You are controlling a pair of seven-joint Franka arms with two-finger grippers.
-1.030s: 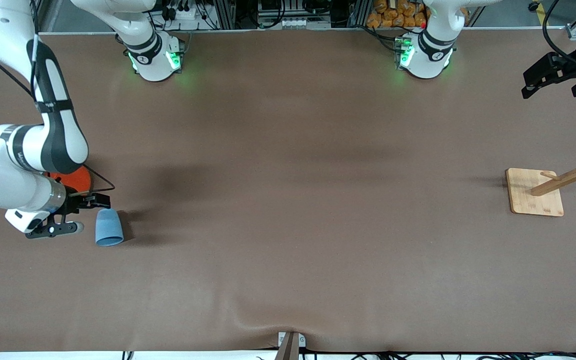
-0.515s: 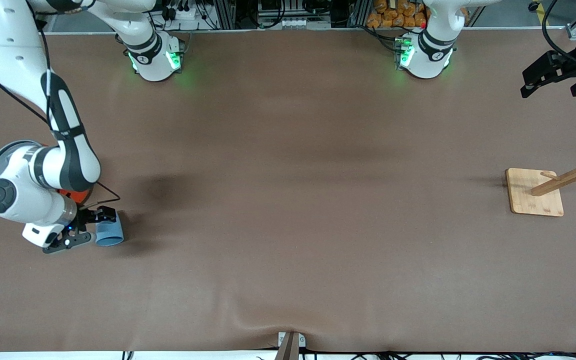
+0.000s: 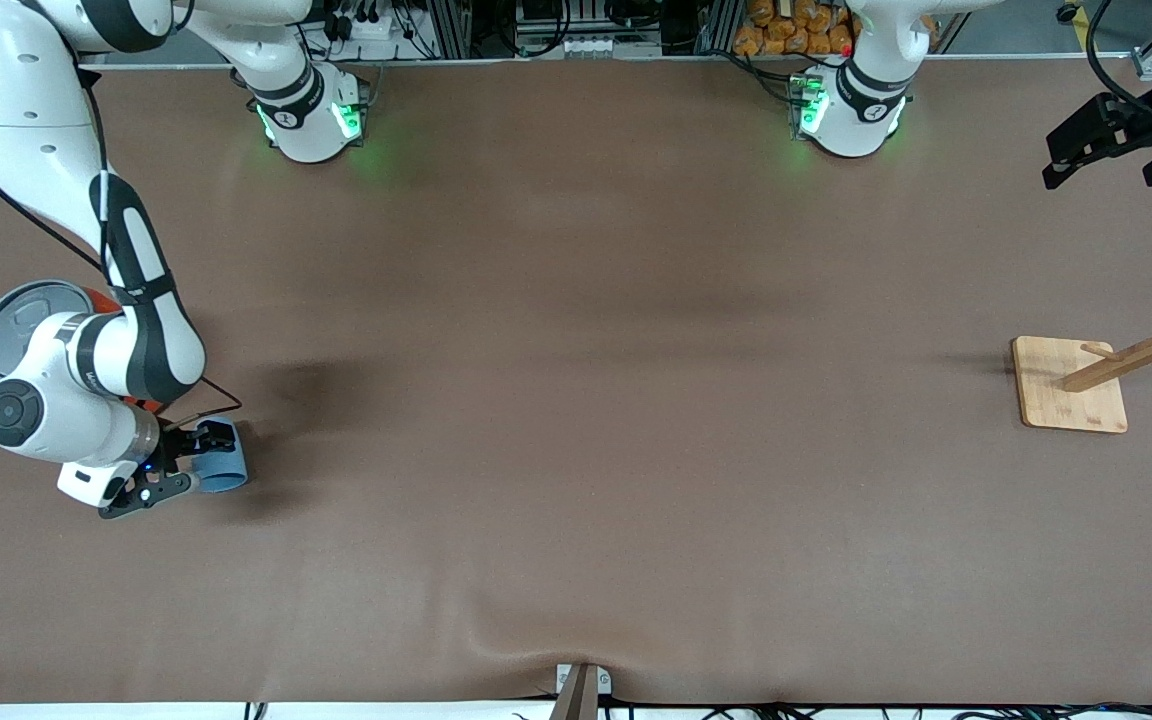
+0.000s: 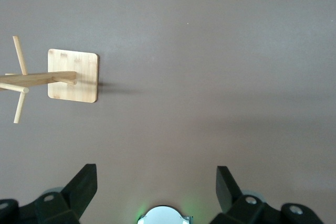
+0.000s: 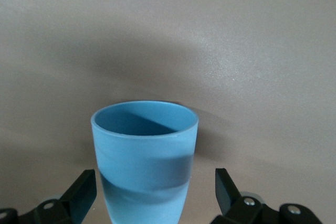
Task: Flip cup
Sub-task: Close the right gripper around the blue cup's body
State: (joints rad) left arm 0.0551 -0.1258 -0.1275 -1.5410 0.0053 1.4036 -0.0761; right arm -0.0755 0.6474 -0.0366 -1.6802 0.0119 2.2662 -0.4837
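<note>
The light-blue cup (image 3: 222, 466) lies on its side on the brown table (image 3: 576, 400) at the right arm's end, at about eight o'clock from the table's centre. The right gripper (image 3: 188, 460) straddles it, fingers spread wide and not clamped. The left gripper (image 3: 1111, 150) waits, spread wide and empty, at two o'clock, above a wooden rack (image 3: 1116, 370)

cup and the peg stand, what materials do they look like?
Cup: likely plastic, possibly glazed ceramic; uniform light blue, smooth satin wall, darker blue inside, thin even rim.
Peg stand: light wood, probably bamboo; pale tan square base with faint grain, matte, round dowel pegs on a slanted post.
</note>
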